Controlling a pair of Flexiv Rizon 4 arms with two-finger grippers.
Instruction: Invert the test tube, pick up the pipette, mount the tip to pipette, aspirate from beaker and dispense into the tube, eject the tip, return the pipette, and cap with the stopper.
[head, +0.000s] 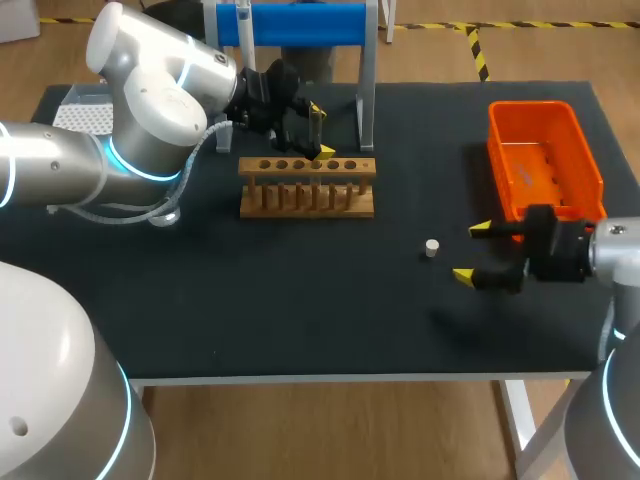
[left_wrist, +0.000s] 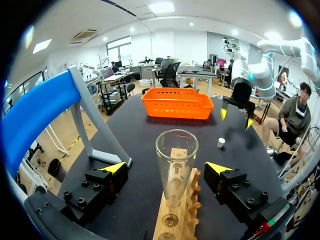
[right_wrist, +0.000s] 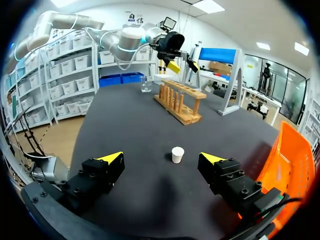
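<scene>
Take the wooden rack (head: 306, 187) as your landmark on the black table (head: 300, 320). Your left gripper (head: 320, 130) hangs right above the rack's back edge, and the left wrist view shows its fingers spread wide, one on each side of the test tube (left_wrist: 176, 160) with a clear gap between each finger and the glass, so it grips nothing. The tube stands upright in one of the rack's holes, with its open mouth up toward the wrist. Your right gripper (head: 471, 250) sits well to the right of the rack, nearer the front edge of the table. Its jaws are also wide apart and hold nothing. The small white stopper (head: 431, 247) rests on the table between the rack and that gripper, just ahead of the yellow tips and touching neither. Beyond the right gripper, farther from the rack, is the orange bin (head: 545, 160). The blue-topped stand (head: 300, 25) rises just behind the rack, and the glass beaker (right_wrist: 146, 84) stands off the rack's left end.
</scene>
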